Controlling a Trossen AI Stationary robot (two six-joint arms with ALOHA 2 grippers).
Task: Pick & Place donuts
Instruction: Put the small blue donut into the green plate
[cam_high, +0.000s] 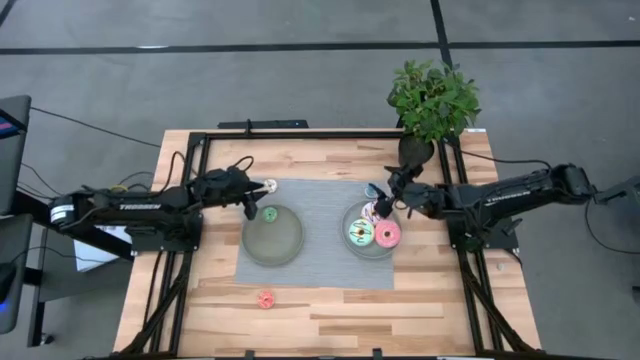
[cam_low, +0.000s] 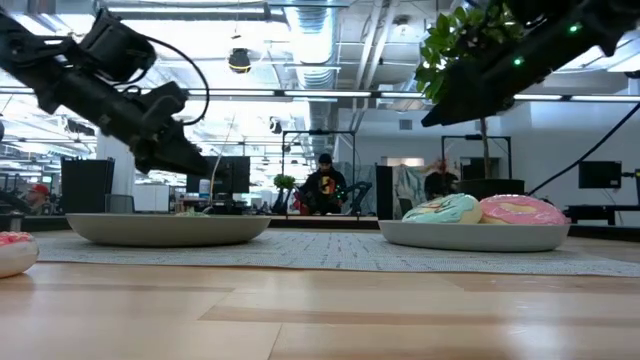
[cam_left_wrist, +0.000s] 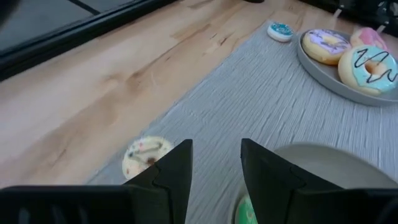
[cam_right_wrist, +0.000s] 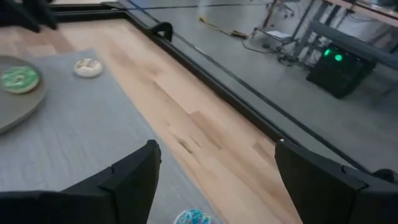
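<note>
Two dark jointed arms, white lettering along the left arm (cam_high: 140, 205), black cables (trailing), wedge-shaped black claw fingers (cam_left_wrist: 174, 171)

Grey ribbed mat (cam_high: 318, 235) centred on the butcher-block table (cam_high: 330, 310). Two grey round plates on the mat: one (cam_high: 272, 240) at 9 o'clock, the other (cam_high: 352, 245) at 3 o'clock. Potted green plant (cam_high: 432, 100) at the table's 1 o'clock corner. Black frame rails (cam_high: 300, 134) edge the tabletop. Low view: a person in dark clothes (cam_low: 324, 188) seated far back in the room.
</note>
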